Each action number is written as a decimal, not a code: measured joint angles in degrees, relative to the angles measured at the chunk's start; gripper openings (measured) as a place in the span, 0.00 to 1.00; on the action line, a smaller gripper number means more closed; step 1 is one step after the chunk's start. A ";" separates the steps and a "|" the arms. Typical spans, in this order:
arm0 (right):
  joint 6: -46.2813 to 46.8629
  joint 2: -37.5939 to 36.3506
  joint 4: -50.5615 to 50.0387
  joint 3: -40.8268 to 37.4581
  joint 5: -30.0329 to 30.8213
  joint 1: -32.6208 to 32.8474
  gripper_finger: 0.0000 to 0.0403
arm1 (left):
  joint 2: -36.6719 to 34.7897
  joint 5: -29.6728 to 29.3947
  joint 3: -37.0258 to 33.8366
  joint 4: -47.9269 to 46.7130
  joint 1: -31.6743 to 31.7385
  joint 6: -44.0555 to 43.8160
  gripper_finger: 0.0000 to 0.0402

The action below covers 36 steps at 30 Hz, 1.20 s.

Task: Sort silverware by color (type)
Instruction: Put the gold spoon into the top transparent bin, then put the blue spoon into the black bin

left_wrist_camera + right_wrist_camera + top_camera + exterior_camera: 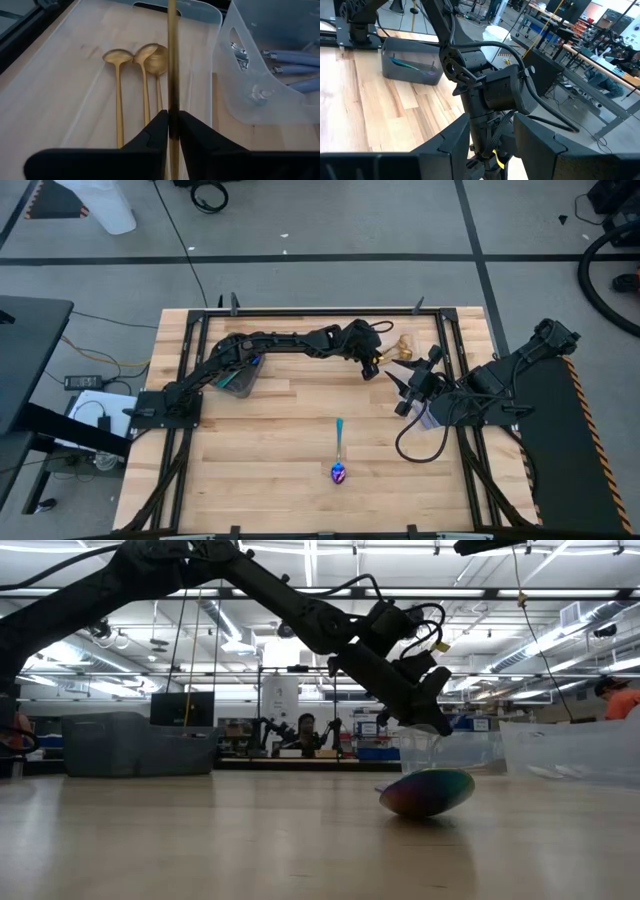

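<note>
Silverware is mostly sorted already: three gold spoons (pixel 145 75) lie side by side in a clear container (pixel 210 30), silver pieces (pixel 240 52) and pale-handled ones sit in the neighbouring clear tub (pixel 260 100), and a fourth gold spoon (pixel 172 60) stands upright between the fingertips of the left gripper (pixel 170 125), directly above that container. In the overhead picture this gripper (pixel 372 363) hangs toward two o'clock on the table. Its fingers look pressed on the handle, with almost no gap (whether they have begun to let go, I cannot tell).

The risk lies in the drop. Held nearly vertical, the spoon could tip as it falls, and if it leans toward the tub wall it may bounce off the rim or land among the wrong finish. It could also clatter onto the spoons below and knock them askew.

The right gripper (pixel 412 385) waits with fingers apart just beside the left wrist, so a careless retreat could bump the two arms.

One iridescent spoon (pixel 339 452) lies alone near six o'clock, and the grey tray (pixel 238 380) at ten o'clock holds teal-handled pieces.
</note>
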 joint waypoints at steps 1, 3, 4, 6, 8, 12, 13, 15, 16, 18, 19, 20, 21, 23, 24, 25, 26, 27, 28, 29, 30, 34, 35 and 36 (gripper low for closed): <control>-0.01 0.00 -0.01 0.00 0.00 0.01 0.40 | -0.02 -0.02 0.02 -0.22 0.00 0.00 0.14; 0.00 0.00 -0.01 0.00 -0.02 0.01 0.40 | -0.05 -0.03 0.04 -0.52 0.00 0.00 0.14; 0.00 0.00 0.00 0.00 -0.02 0.01 0.40 | -0.08 -0.05 0.04 -0.62 0.00 -0.01 0.14; 0.01 0.00 0.00 0.00 -0.02 0.00 0.40 | -0.09 -0.07 0.04 -0.67 0.02 -0.02 0.15; 0.01 0.00 0.00 0.00 -0.04 0.01 0.40 | -0.09 -0.11 0.04 -0.67 0.02 -0.02 0.15; 0.01 0.00 -0.02 0.00 -0.09 0.01 0.40 | -0.12 -0.11 0.04 -0.62 0.02 -0.02 0.15; 0.01 0.00 -0.07 0.00 -0.09 0.00 0.40 | -0.30 -0.13 0.03 -0.76 0.04 -0.04 0.15; 0.01 0.00 -0.15 0.00 -0.09 -0.02 0.40 | -0.76 -0.21 -0.05 -1.36 0.14 0.07 0.15; 0.01 0.00 -0.15 0.00 -0.09 -0.01 0.40 | -1.14 -0.26 -0.11 -1.48 0.17 0.79 0.15; 0.01 0.00 -0.20 0.00 -0.11 0.01 0.40 | -2.39 -0.28 -0.17 -1.93 0.15 2.34 0.15; 0.01 0.00 -0.21 0.00 -0.11 -0.01 0.40 | -3.13 -0.29 -0.17 -1.53 0.15 2.54 0.15; 0.01 0.00 -0.24 -0.02 -0.10 0.00 0.40 | -3.94 -0.28 -0.16 -1.73 0.14 2.57 0.15; 0.01 0.00 -0.28 -0.02 -0.09 -0.02 0.40 | -4.64 -0.29 -0.09 -1.69 0.02 2.65 0.15; 0.01 0.00 -0.28 -0.02 -0.07 -0.02 0.40 | -5.67 -0.55 -0.07 -2.19 -0.29 3.40 0.15; 0.00 0.00 -0.28 -0.02 -0.08 0.00 0.40 | -6.23 -0.69 -0.07 -2.92 -0.55 4.23 0.15; 0.01 0.00 -0.28 -0.02 -0.07 0.01 0.40 | -6.67 -1.03 -0.07 -3.74 -0.87 5.67 0.15; 0.01 -0.02 -0.26 -0.02 -0.07 0.00 0.40 | -7.11 -1.49 -0.07 -3.64 -1.33 7.24 0.15; 0.03 -0.02 -0.26 -0.02 -0.09 -0.02 0.40 | -7.89 -1.70 -0.07 -4.83 -1.74 8.96 0.15; 0.17 -0.02 -0.26 -0.03 -0.09 -0.01 0.40 | -8.47 -1.71 -0.07 -6.21 -2.28 11.18 0.15; 0.21 -0.04 -0.20 -0.02 -0.11 0.00 0.40 | -8.92 -1.79 -0.01 -6.79 -2.90 13.38 0.15; 0.21 -0.04 -0.17 -0.02 -0.37 -0.02 0.40 | -9.47 -1.77 0.00 -8.58 -3.55 15.61 0.15; 0.23 -0.02 -0.13 -0.04 -1.96 -0.01 0.40 | -10.71 -1.73 -0.02 -16.38 -6.65 24.18 0.15; 0.23 -0.02 -0.10 -0.04 -2.26 -0.02 0.40 | -11.08 -1.75 -0.02 -18.02 -7.46 26.18 0.15; 0.21 -0.02 -0.09 -0.04 -2.47 -0.02 0.40 | -11.38 -1.71 -0.02 -20.70 -8.25 27.99 0.15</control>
